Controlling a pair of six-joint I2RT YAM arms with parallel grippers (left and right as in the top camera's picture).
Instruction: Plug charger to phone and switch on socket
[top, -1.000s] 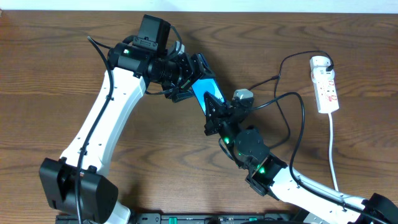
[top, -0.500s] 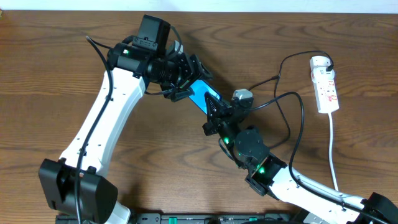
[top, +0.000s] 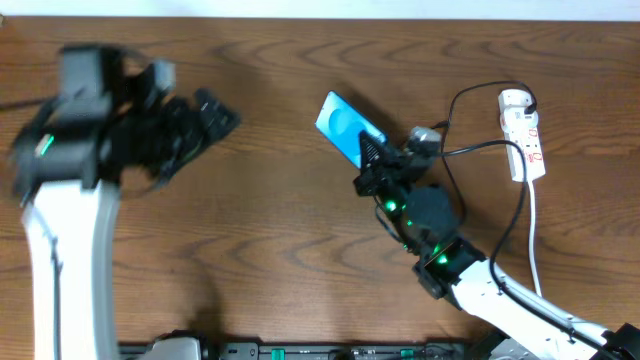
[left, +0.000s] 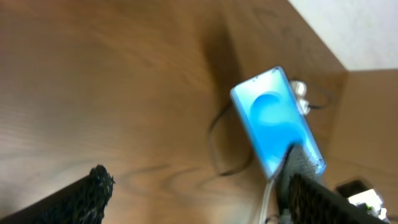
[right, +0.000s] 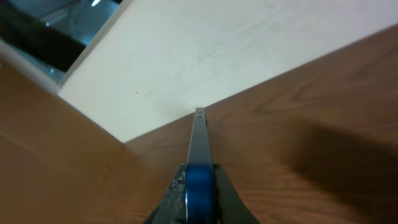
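Observation:
The phone (top: 346, 124), with a bright blue screen, is tilted above the table. My right gripper (top: 368, 160) is shut on its lower end. In the right wrist view the phone (right: 199, 146) stands edge-on between the fingers (right: 199, 183). My left gripper (top: 205, 115) is open and empty, far to the left of the phone. The left wrist view shows the phone (left: 270, 118) ahead, beyond the open fingers (left: 196, 186). My right wrist camera is right of the phone, and the charger's black cable (top: 470, 149) loops toward the socket (top: 526, 140). The plug tip is hidden.
The white power strip lies at the right edge, its white cord (top: 532, 235) running down toward the front. Black cable loops lie between the strip and my right arm. The wooden table (top: 270, 230) fills the view, with a pale wall along its far edge.
My left arm has let go of the phone and swung far to the left, blurred with motion. My right gripper has moved right and up a little with the phone; the wrist camera shifted too.

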